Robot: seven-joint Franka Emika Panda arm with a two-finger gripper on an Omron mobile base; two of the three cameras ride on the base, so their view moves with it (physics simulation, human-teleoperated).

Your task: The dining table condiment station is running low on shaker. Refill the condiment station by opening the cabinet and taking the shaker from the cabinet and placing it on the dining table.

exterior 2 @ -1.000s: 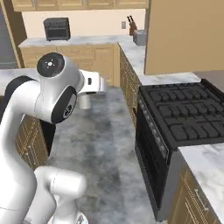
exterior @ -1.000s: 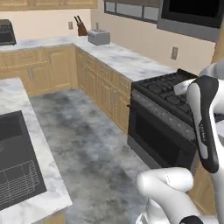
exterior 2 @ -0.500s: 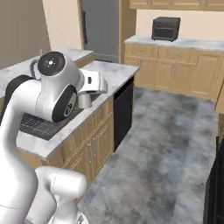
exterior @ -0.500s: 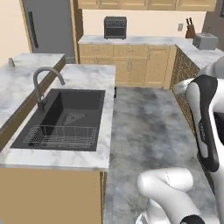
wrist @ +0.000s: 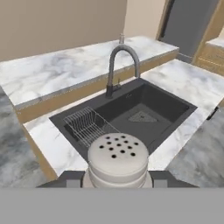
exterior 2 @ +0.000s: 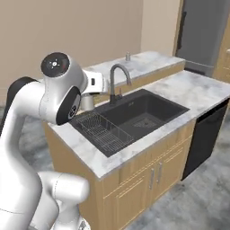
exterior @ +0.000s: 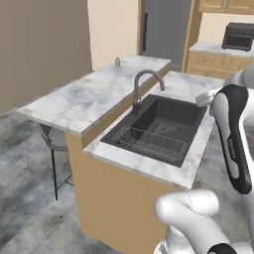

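Observation:
My gripper (wrist: pixel 117 178) is shut on the shaker (wrist: pixel 117 158), a small grey cylinder whose pale rounded cap with several holes sits close to the camera. From the right base view the shaker (exterior 2: pixel 86 103) hangs under the hand, above the left end of the dining table (exterior 2: pixel 197 90). That table is a marble-topped island (exterior: pixel 82 96) with a dark sink (exterior: pixel 166 121) and a curved faucet (exterior: pixel 145 82). The finger tips are hidden behind the shaker. A light-wood wall cabinet (exterior: pixel 225 5) is cut off at the far top right.
A wire dish rack (exterior: pixel 151 141) lies in the sink. A small grey bottle-like item (exterior: pixel 117 61) stands at the island's far end. A grey stool (exterior: pixel 53 139) sits under the raised ledge. A grey fridge (exterior 2: pixel 202 31), a black dishwasher (exterior 2: pixel 204 134) and a toaster oven (exterior: pixel 239 35) are beyond.
The whole picture has swung from the stove and back counter round to the island with the sink, so the camera has moved. The shaker stays in the gripper.

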